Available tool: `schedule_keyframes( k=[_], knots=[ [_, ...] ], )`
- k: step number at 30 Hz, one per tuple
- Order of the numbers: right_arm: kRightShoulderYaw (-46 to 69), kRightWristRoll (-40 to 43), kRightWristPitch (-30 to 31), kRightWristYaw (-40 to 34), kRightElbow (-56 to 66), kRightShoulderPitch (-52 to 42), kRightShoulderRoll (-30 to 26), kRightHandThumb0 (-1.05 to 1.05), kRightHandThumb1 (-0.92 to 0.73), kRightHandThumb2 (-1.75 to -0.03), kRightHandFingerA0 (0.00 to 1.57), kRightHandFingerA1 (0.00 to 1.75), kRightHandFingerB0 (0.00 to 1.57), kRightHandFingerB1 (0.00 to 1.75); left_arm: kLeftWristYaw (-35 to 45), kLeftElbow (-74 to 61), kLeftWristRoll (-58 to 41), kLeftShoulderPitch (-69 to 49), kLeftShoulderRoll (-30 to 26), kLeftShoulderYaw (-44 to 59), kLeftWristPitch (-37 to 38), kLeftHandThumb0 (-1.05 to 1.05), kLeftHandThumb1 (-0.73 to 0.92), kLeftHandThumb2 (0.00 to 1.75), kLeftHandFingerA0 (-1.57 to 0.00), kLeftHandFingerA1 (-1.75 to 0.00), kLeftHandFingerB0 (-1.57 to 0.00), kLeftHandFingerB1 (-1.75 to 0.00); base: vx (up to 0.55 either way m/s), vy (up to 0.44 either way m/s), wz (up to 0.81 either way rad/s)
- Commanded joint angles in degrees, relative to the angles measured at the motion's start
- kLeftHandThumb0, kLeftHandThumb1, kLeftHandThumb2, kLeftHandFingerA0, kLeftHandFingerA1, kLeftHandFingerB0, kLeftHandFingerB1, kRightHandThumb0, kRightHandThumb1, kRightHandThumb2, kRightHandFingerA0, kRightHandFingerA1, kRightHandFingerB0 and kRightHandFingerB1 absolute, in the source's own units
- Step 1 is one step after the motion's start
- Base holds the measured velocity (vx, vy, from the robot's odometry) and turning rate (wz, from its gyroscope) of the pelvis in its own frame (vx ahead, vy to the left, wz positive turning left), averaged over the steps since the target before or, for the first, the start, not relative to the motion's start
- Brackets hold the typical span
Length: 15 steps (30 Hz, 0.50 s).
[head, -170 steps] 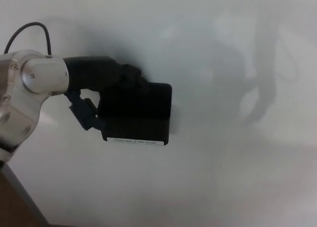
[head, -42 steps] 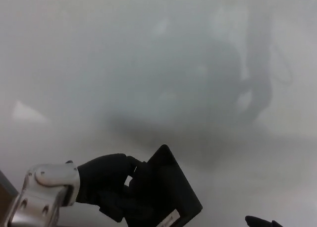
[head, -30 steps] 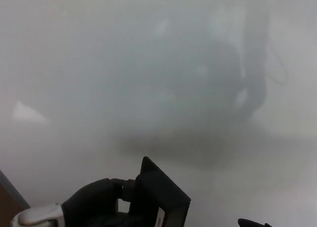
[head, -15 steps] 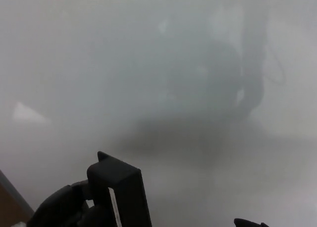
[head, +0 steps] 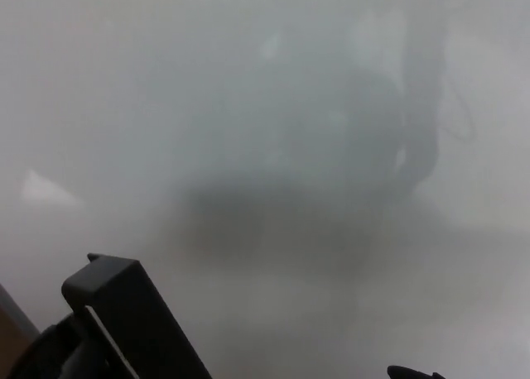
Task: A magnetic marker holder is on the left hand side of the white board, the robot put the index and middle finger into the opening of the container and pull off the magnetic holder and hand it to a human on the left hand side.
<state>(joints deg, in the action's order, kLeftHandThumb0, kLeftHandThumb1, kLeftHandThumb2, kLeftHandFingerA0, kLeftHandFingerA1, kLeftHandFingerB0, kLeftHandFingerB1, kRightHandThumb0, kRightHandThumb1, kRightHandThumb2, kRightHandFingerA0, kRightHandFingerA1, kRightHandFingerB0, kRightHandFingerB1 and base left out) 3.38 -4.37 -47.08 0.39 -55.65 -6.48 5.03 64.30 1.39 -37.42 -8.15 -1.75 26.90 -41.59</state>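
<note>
The black magnetic marker holder (head: 124, 321) sits in the lower left corner of the head view, tilted, with one top corner pointing up and its lower part cut off by the bottom edge of the frame. It stands clear of the whiteboard (head: 273, 89), which fills the rest of the view as a hazy grey-white surface. A thin pale line runs along one edge of the holder; whether it is a label or a seam cannot be told, and no writing can be read on it.

Just left of the holder, a dark rounded mass at the very bottom left is the left hand (head: 41, 354). Only a small part of it shows, touching the holder's side. Its fingers are hidden behind the holder and by the frame edge, but it grips the holder.

At the bottom edge toward the right, a small black tip is all that shows of the right hand (head: 411, 372); its state cannot be told.

Blurred dark shadows and reflections spread across the middle and upper right of the whiteboard, too soft to make out. A brown strip (head: 12, 321) borders the whiteboard at the far lower left.
</note>
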Motion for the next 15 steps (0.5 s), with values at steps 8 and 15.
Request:
schedule_keyframes(
  k=[8, 15],
  knots=[
    [1.97, 5.29, 0.92, 3.32, 1.90, -2.30, -0.57, -0.41, -0.70, -0.59, 0.86, 0.51, 0.63, 0.45, -0.72, -11.85, -42.21, -6.85, 3.66, 11.30, -11.87, -0.44, 0.66, 0.61, -0.91, -1.15, -0.71, -0.54, 0.00, 0.000, 0.00],
    [1.35, 4.13, 0.90, 2.95, 2.34, -2.88, -0.78, -0.40, -0.71, -0.61, 0.86, 0.50, 0.65, 0.45, -3.44, -13.48, -46.43, -7.16, 4.31, 12.49, -10.32, -0.45, 0.72, 0.61, -0.88, -1.10, -0.69, -0.59, 0.00, 0.000, 0.00]
  ],
)
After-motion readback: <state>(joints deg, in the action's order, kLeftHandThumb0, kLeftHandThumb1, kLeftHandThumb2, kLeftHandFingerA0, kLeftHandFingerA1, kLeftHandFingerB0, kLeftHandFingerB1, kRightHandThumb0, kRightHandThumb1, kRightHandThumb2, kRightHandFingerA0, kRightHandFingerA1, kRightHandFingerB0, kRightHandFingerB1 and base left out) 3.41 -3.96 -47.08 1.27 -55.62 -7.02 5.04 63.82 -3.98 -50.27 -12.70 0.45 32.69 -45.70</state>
